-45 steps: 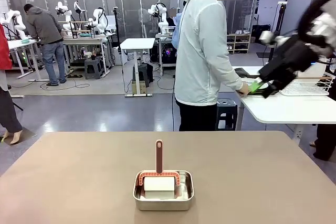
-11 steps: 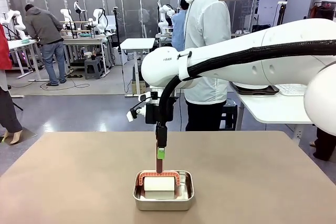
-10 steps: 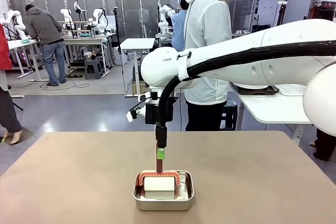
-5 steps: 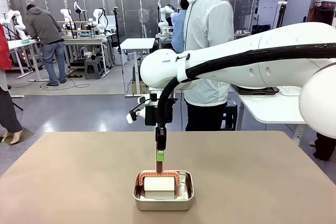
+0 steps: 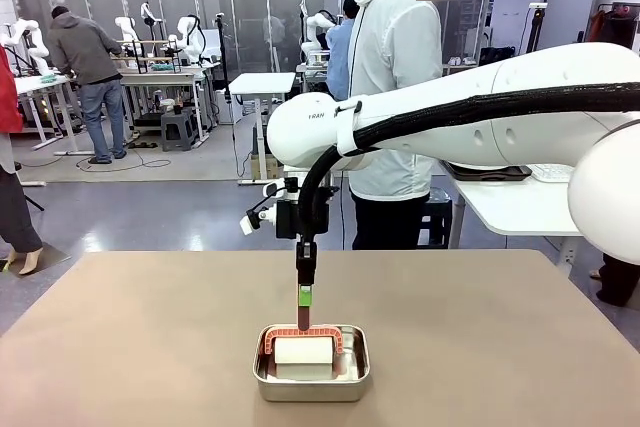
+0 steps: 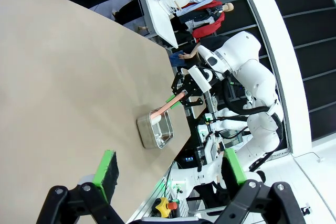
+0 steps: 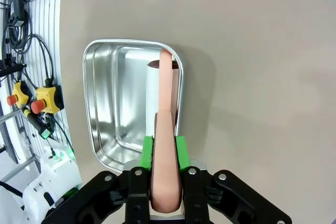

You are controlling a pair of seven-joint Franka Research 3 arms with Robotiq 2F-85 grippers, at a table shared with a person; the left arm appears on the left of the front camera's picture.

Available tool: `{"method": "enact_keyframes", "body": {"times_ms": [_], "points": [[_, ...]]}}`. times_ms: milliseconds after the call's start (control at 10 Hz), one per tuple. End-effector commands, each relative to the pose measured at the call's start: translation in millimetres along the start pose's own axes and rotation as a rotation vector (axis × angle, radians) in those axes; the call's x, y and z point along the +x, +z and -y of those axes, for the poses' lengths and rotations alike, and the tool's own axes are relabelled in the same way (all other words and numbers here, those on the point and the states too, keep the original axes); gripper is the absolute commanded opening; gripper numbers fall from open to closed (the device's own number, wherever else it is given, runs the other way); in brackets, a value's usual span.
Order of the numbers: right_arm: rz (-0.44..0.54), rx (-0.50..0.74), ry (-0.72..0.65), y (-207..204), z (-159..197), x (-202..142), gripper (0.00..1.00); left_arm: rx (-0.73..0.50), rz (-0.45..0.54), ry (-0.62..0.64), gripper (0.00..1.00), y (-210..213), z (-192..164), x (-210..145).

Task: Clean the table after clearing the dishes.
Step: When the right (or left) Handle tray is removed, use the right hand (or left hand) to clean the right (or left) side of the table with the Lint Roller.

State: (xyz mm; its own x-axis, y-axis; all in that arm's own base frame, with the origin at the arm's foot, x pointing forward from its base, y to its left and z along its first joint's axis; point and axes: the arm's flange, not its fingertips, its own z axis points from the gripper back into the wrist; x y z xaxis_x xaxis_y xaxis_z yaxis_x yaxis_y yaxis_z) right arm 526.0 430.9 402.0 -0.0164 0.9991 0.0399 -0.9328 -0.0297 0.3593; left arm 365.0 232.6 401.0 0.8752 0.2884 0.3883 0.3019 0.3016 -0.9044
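My right gripper (image 7: 165, 151) is clamped tight on the salmon-pink plastic handle (image 7: 166, 87) of a cleaning roller, green pads squeezing it from both sides near its free end. That handle runs down into the shiny rectangular steel pan (image 5: 310, 387). The roller's white cylindrical head (image 5: 303, 352) sits inside the pan, so I'd say the tool isn't lifted out yet. The pan is the one thing standing on the big matte beige-brown table (image 5: 500, 347), which spreads out bare on every side of it. So the dish-clearing part looks done to me, and basically all of the wiping is left: pull the roller out of the pan, then start wiping. My left gripper (image 6: 170, 169) hangs above the table well off to one side of the pan, jaws spread wide, holding nothing.
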Motion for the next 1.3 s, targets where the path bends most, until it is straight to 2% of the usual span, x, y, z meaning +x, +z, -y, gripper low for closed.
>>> {"method": "enact_keyframes", "body": {"times_ms": [0,300,600,700,900,1000,1100,1200], "points": [[-0.026,-0.016,-0.033,10.8,-11.6,4.8,0.00,-0.008,0.007,0.003,1.00,1.8,1.3,-2.6],[-0.023,-0.097,-0.053,45.0,-50.4,3.0,0.00,-0.008,0.007,0.003,1.00,1.8,1.3,-2.6],[0.013,-0.137,-0.140,75.7,-73.1,-11.7,0.00,-0.008,0.007,0.003,1.00,1.8,1.3,-2.6],[0.051,-0.147,-0.217,90.9,-80.6,-28.8,0.00,-0.008,0.007,0.003,1.00,1.8,1.3,-2.6],[0.233,-0.156,-0.401,114.3,-90.6,-87.1,0.00,-0.008,0.007,0.003,1.00,1.8,1.3,-2.6],[0.316,-0.165,-0.515,117.7,-94.8,-121.6,0.00,-0.008,0.007,0.003,1.00,1.8,1.3,-2.6],[0.371,-0.186,-0.692,115.5,-104.8,-159.4,0.00,-0.008,0.007,0.003,1.00,1.8,1.3,-2.6],[0.451,-0.162,-0.796,111.7,-112.5,-189.5,0.00,-0.008,0.007,0.003,1.00,1.8,1.3,-2.6]]}}
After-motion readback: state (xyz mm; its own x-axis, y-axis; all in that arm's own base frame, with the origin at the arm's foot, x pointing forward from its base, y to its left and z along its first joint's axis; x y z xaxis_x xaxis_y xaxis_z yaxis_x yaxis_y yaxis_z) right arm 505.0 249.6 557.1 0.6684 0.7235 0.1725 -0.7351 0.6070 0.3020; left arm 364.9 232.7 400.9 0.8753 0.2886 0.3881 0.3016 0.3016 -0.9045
